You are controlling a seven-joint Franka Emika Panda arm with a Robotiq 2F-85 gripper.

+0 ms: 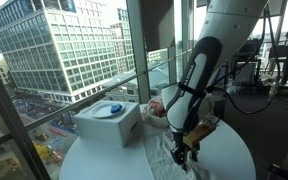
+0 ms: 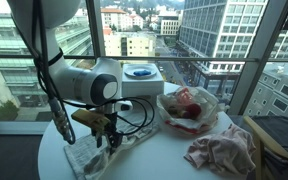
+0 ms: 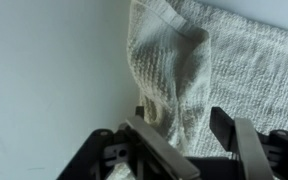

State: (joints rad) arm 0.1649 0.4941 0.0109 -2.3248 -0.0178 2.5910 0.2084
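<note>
I see a white, coarse-woven towel (image 3: 209, 70) filling the upper right of my wrist view, flat on the pale table (image 3: 44, 70). Its left edge is bunched into a raised fold running down to bottom centre. In both exterior views it lies rumpled, low in frame.

Tall windows (image 1: 84, 70) wrap the room and let in bright daylight. Office buildings (image 2: 224, 25) and a street (image 1: 29, 105) lie outside, far beyond the round white worktop (image 2: 169, 155).
</note>
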